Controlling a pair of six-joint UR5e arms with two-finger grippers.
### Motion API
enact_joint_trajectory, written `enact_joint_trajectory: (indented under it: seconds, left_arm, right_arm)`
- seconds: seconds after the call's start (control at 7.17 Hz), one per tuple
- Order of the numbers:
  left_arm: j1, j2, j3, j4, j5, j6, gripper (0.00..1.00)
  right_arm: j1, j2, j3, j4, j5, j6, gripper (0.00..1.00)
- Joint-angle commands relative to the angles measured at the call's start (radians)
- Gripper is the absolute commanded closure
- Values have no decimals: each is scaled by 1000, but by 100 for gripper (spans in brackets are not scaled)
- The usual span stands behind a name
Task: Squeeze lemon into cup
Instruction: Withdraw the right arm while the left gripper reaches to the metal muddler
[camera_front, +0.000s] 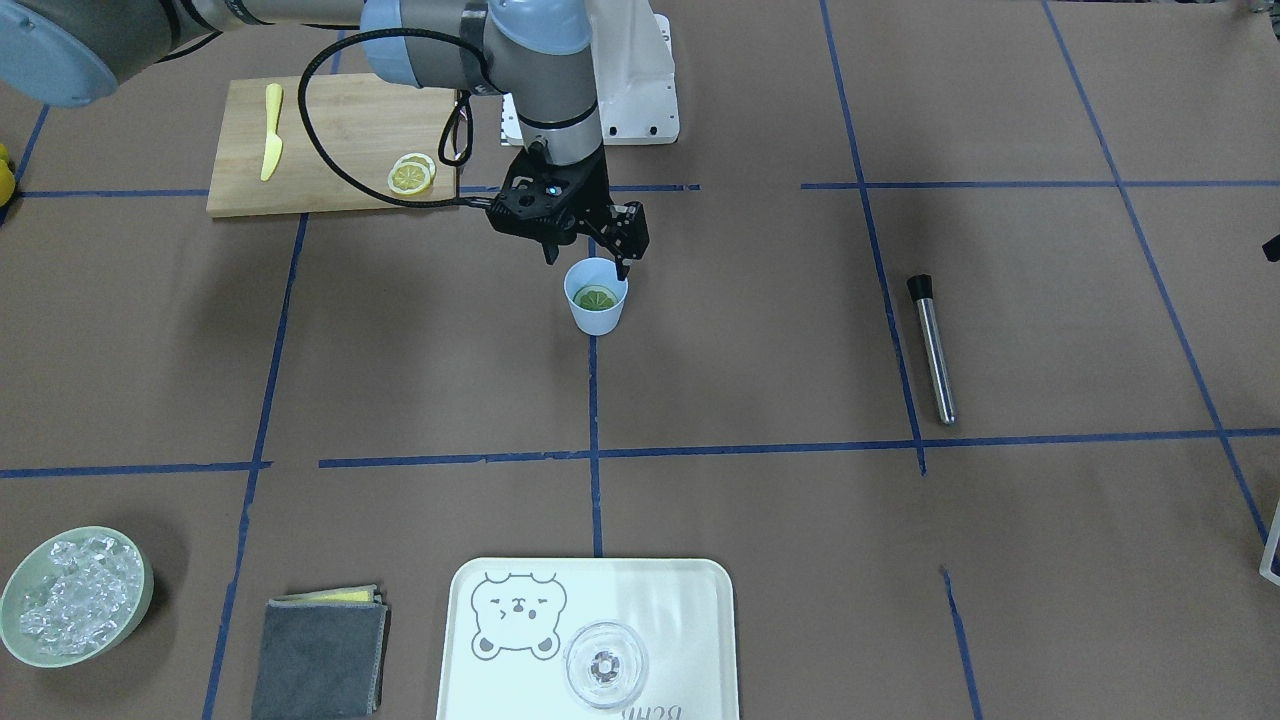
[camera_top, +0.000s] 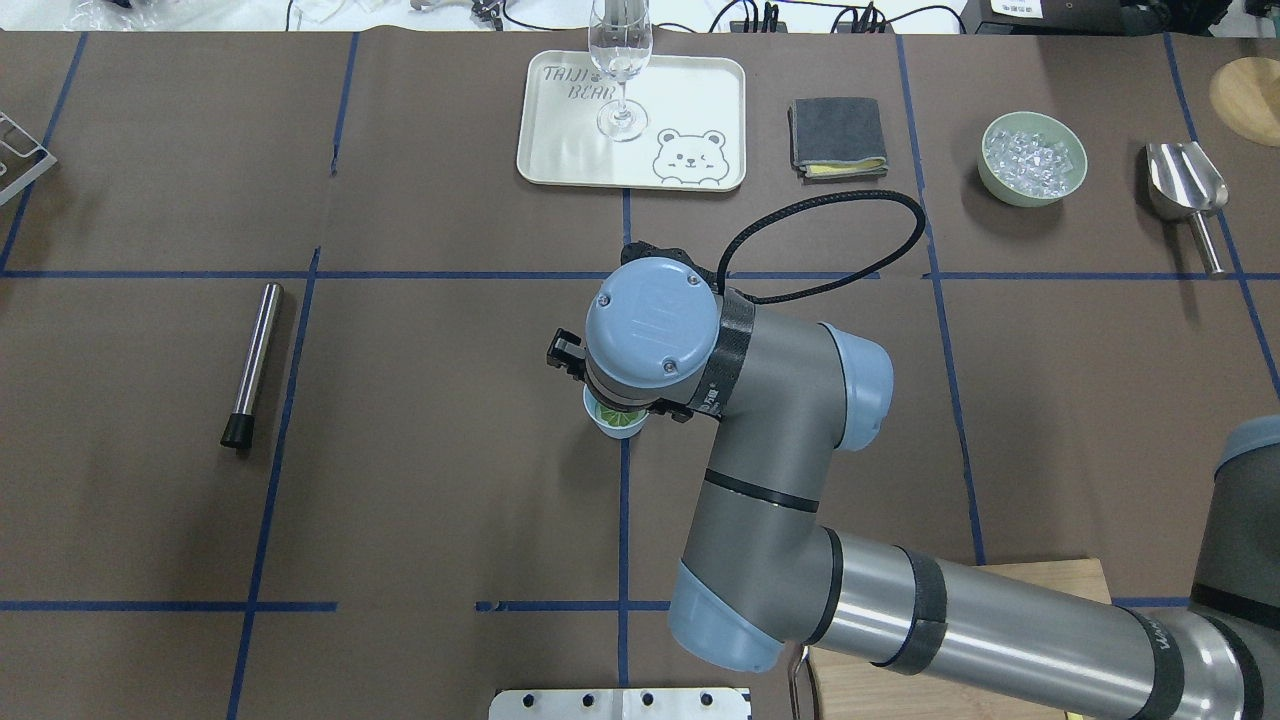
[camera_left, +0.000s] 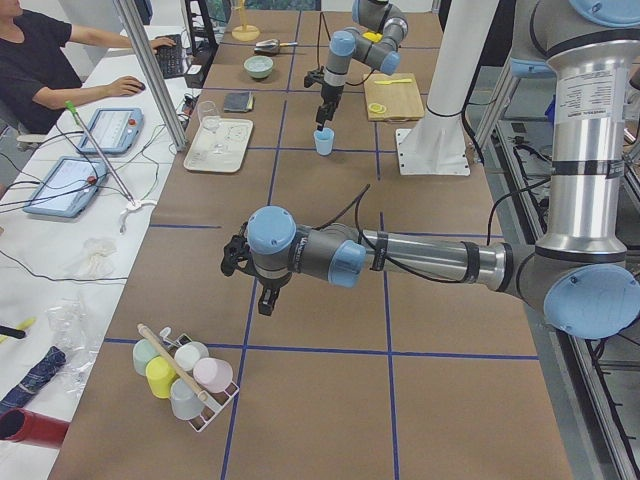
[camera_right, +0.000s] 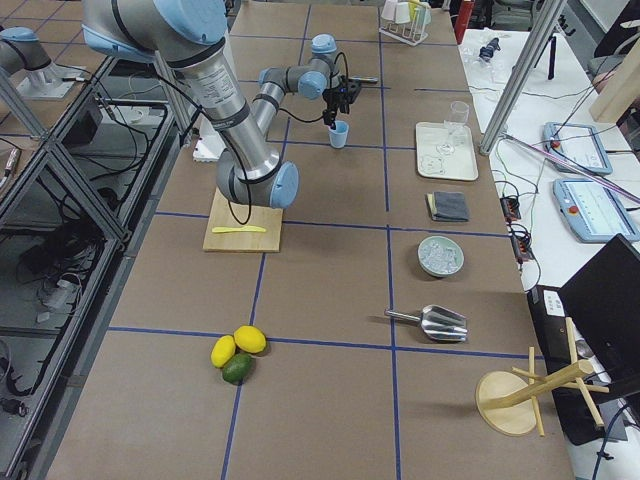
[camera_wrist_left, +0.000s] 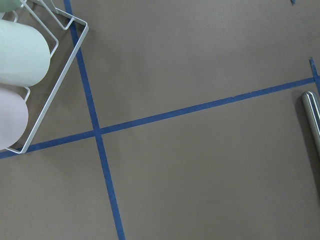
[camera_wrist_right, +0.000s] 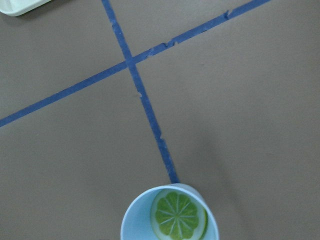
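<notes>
The light blue cup (camera_front: 596, 318) stands on the table's centre line, and a lime slice (camera_front: 597, 297) lies flat inside it. The right wrist view shows the cup (camera_wrist_right: 131, 226) with the slice (camera_wrist_right: 178, 216) at its bottom edge. My right gripper (camera_front: 586, 264) hangs just above the cup's rim, open and empty, with one finger on each side. Two lemon slices (camera_front: 412, 173) lie on the wooden cutting board (camera_front: 330, 120). My left gripper (camera_left: 268, 300) hovers over bare table far from the cup; it is open.
A yellow plastic knife (camera_front: 271, 145) lies on the board. A metal rod (camera_front: 932, 350) lies to one side. A white tray (camera_front: 680, 620) holds a clear glass (camera_front: 606, 665). A grey cloth (camera_front: 320, 655) and a bowl of ice (camera_front: 75, 597) sit nearby. A cup rack (camera_left: 185, 375) stands near the left arm.
</notes>
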Motion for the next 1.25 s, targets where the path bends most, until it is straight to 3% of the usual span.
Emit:
enact_joint_trajectory:
  seconds: [0.0,0.28,0.7,0.98,1.12]
  left_arm:
    - [102,-47,5,-107,48,-258,0]
    - [262,-148,14,-112,149,-394,0]
    - [422,-295,49,-101,185,-492,0]
    - [495,-384,190,-97,183,-588,0]
    - [573,-385,219,-106,224,-688,11]
  right_arm:
    - [73,-161,177,-3,53,-132,0]
    - [141,-287,250,1,78,-282,0]
    - [248,-426,259,24,141,-490,0]
    - [287,-569,253,203,156,-568,0]
    - [288,-574,253,210,166,-568,0]
